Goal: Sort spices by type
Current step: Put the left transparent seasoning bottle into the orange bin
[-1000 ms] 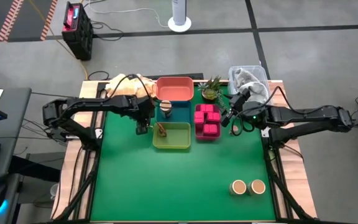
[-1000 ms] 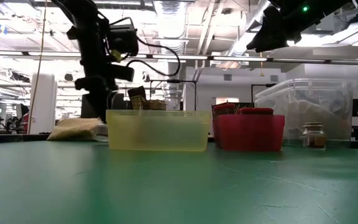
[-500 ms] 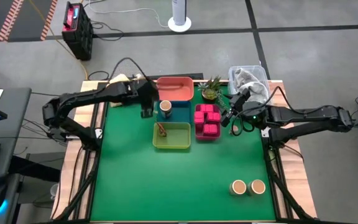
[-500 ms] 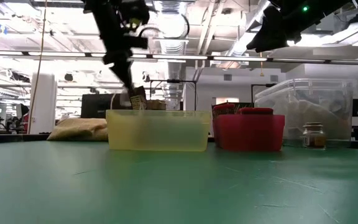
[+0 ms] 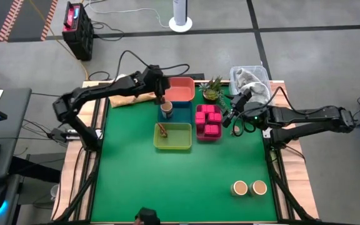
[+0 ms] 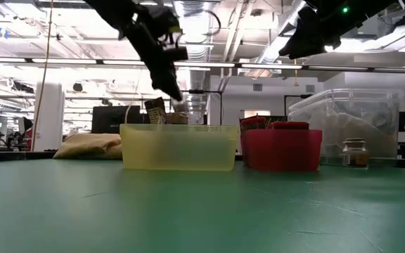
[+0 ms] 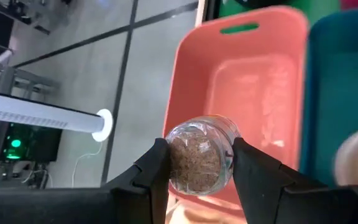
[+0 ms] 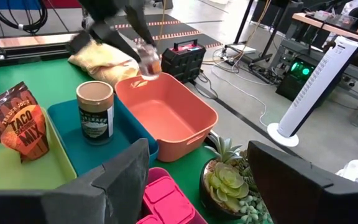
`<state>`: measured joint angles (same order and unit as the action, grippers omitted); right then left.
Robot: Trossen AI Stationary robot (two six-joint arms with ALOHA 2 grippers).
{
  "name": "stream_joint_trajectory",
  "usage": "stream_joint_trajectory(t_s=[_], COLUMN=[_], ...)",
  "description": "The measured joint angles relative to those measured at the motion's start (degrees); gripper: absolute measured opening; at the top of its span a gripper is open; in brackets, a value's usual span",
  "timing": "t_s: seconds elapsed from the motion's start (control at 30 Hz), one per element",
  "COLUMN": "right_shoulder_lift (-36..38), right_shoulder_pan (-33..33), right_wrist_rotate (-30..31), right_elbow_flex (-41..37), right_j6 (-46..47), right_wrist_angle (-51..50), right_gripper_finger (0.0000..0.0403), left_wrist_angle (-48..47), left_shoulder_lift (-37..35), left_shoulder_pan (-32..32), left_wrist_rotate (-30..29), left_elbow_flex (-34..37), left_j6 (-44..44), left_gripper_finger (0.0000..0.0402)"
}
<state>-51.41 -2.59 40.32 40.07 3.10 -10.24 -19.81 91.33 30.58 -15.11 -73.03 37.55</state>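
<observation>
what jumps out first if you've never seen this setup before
The left tool holds a small clear spice jar over the empty salmon tray at the table's far edge. Bright pink boxes fill the red tray beside the yellow-green one, and two tan-topped jars stand alone near the front right corner.

2 dark jointed arms, black cable looped over left arm [image 5: 99,95], green light on right arm [image 5: 305,117].

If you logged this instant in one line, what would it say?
left gripper: fingers shut on small spice jar, above coral tray | right gripper: open, idle beside pink boxes | two tan-topped jars: unsorted
</observation>
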Motion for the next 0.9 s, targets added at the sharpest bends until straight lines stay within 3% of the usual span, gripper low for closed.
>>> stream_joint_trajectory(t_s=[0.13,0.33,0.53,0.9], right_shoulder_lift=[0.0,0.0,0.0,0.0], right_shoulder_pan=[0.0,0.0,0.0,0.0], right_wrist_rotate=[0.0,0.0,0.0,0.0], right_elbow_flex=[0.0,0.0,0.0,0.0], right_j6=[0.0,0.0,0.0,-0.1], right_wrist_angle=[0.0,0.0,0.0,-0.1], right_gripper_finger=[0.0301,0.0301,0.0301,0.0301], left_wrist_angle=[0.9,-5.2,-7.1,-8.3], left_shoulder_lift=[4.3,11.1,17.0,21.3], left_shoulder_pan=[1.6,4.6,5.3,5.1], left_wrist_rotate=[0.2,5.9,6.8,7.3], left_elbow_flex=[-0.6,-7.9,-12.9,-13.9], left_j6=[2.5,1.2,1.9,1.9], left_gripper_finger=[0.0140,0.0140,0.0140,0.0141])
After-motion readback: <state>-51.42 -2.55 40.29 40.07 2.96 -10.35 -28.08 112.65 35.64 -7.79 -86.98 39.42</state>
